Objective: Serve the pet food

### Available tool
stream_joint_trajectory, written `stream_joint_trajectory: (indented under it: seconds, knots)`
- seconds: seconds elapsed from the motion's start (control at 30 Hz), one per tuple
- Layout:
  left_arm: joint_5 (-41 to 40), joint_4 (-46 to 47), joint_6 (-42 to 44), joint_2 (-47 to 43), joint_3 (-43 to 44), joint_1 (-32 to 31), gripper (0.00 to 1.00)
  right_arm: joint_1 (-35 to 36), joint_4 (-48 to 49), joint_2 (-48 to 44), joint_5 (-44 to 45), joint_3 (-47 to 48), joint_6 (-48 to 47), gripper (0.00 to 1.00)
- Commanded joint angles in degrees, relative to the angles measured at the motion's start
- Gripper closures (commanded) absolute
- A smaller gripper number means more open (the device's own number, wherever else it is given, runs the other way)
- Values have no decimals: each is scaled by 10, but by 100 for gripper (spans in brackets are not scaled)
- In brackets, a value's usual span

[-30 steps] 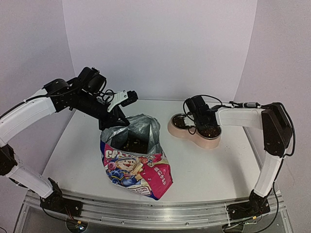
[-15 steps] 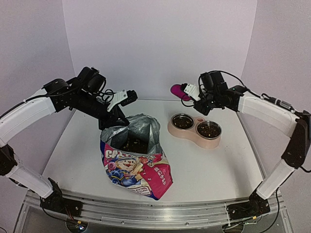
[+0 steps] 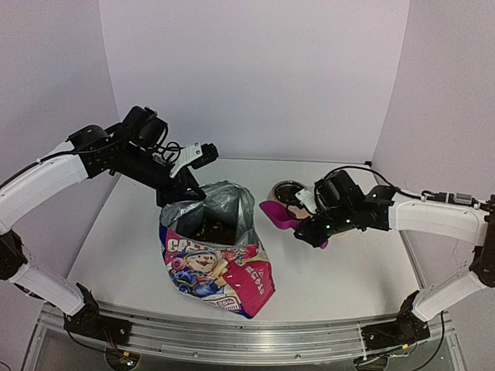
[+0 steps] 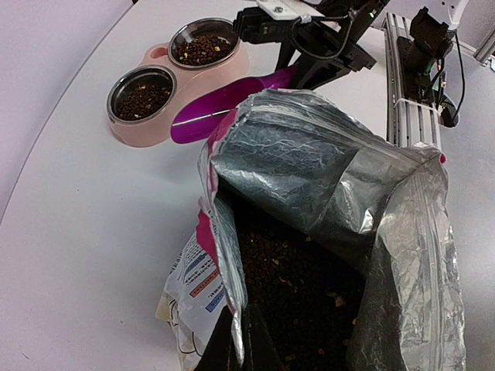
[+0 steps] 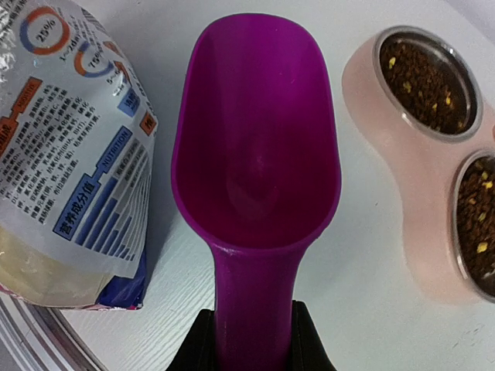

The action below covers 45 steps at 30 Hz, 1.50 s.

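L gripper (image 4: 236, 344) first: clamped fully closed on the back-left rim of the pouch (image 4: 309, 154), foil edge pinched flat btw the jaws, mouth gaping wide. Peering down inside: plenty of kibble (image 4: 286, 270), dark brown, sitting low in the silver lining. Propped on the table (image 3: 124, 232), printed front toward the arm bases, open end raised.

Over to R gripper (image 5: 254, 340): narrowed onto the handle of the magenta scoop (image 5: 255, 154), squeezed from both sides, scoop end pointing straight out from the wrist. Empty. Held over the table btw pouch & pink feeder (image 5: 394, 185), tip just beside the pouch mouth in top view; touching either one or not, can't tell.

More kibble in both steel bowls (image 4: 111, 93) of the feeder, w/ a few lighter bits mixed in. Feeder flat on the table, right of the pouch, partly hidden behind R arm from above.
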Motion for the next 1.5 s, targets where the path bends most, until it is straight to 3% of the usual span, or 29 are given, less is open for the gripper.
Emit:
stream_joint_trajectory:
  seconds: [0.0,0.5,0.63,0.7,0.77,0.97,1.13,1.27,1.4,1.47]
  knots:
    - [19,48,2,-25,13,2,100,2,55,2,31,-45,83,100]
    - [18,49,2,-34,7,2,100,2,97,99,65,-89,121,99]
    - [20,50,2,-32,10,2,100,2,98,114,67,-98,135,75]
    - [20,48,2,-32,11,2,100,2,97,110,66,-100,137,56]
    - [19,48,1,-32,12,2,100,2,96,97,66,-97,137,43]
    - [16,47,-8,-32,11,2,100,2,56,32,53,-46,110,24]
    - [16,42,-11,-30,20,2,100,24,9,-52,-17,31,63,17]
    - [16,43,-9,-26,27,3,100,94,29,-149,-100,1,20,17]
    - [13,49,-7,-24,29,3,100,217,89,-205,-29,-70,52,16]
    - [15,49,-7,-22,29,3,100,275,156,-205,34,-98,51,11]
